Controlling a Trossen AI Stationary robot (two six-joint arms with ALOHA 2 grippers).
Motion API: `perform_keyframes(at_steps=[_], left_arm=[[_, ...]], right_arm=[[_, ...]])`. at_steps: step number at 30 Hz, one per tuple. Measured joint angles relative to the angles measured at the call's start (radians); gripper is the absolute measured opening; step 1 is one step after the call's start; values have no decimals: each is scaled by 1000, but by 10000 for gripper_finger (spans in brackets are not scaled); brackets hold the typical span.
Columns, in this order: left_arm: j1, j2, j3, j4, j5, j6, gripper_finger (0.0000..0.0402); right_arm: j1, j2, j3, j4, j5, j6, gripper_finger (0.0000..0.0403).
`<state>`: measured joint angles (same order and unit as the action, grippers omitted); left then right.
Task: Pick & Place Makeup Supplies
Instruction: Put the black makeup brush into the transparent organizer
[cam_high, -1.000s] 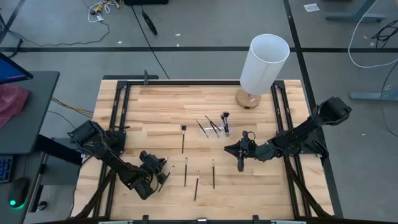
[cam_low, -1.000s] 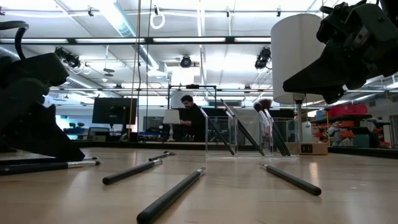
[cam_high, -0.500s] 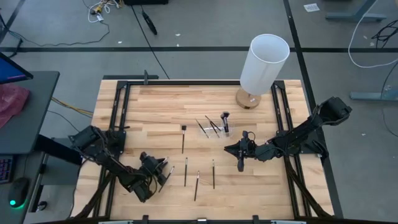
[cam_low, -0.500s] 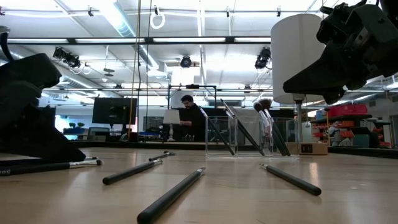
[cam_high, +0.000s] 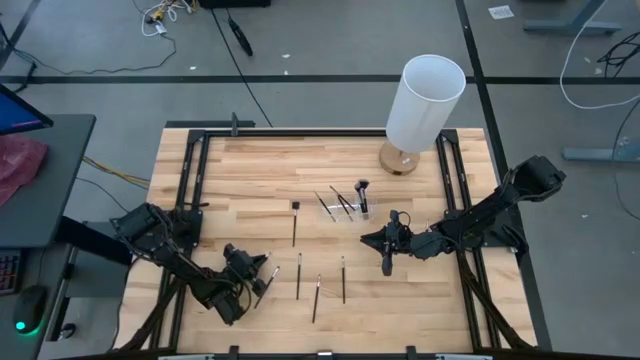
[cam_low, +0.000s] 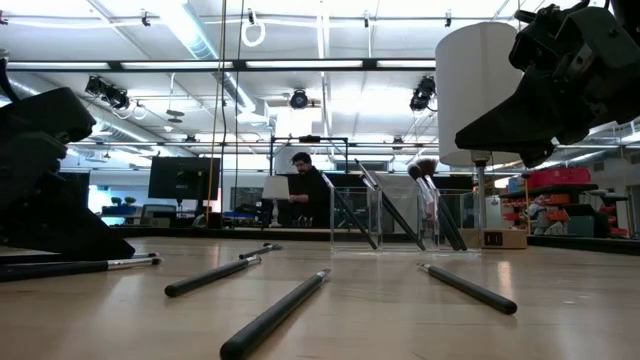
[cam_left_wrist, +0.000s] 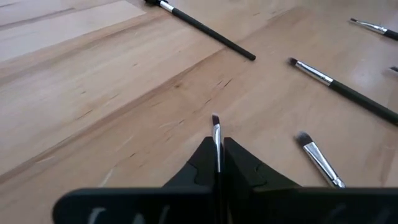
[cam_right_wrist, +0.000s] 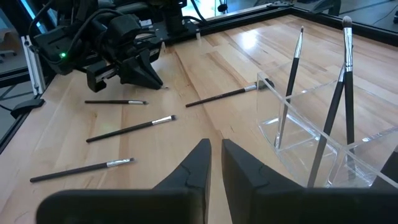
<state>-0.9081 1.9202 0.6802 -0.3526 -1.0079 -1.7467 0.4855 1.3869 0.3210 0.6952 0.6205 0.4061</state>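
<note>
At the lower left of the high view, the left gripper (cam_high: 262, 277) is clamped on a thin makeup brush (cam_left_wrist: 216, 134) lying on the table (cam_high: 250, 170). Next it should lift it toward the clear holder (cam_high: 345, 210). The right gripper (cam_high: 386, 268) waits with narrow, empty fingers.

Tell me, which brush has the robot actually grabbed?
The thin brush pinched in the left tool; its bristle tip pokes out, while the others lie loose.

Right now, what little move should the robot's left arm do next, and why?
Probably lift a little. The left gripper is shut on a thin brush low over the table; the clear holder stands farther off.
</note>
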Motion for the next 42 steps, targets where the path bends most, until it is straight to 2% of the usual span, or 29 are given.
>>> perform_keyframes(at_steps=[7,16,26,30,36,42], left_arm=[[-5,-19,-1,17,-22,-17,12],[2,-65,-1,40,-39,38,12],[11,-67,-1,107,-194,59,12],[39,-68,0,239,-250,188,10],[116,-69,0,499,-249,492,8],[229,-69,0,828,-118,894,0]], right_arm=[[0,0,0,0,0,0,43],[0,0,0,0,0,0,43],[0,0,0,0,0,-1,43],[0,0,0,1,0,-3,43],[0,0,0,11,-35,-2,43],[0,2,0,25,-89,-3,43]])
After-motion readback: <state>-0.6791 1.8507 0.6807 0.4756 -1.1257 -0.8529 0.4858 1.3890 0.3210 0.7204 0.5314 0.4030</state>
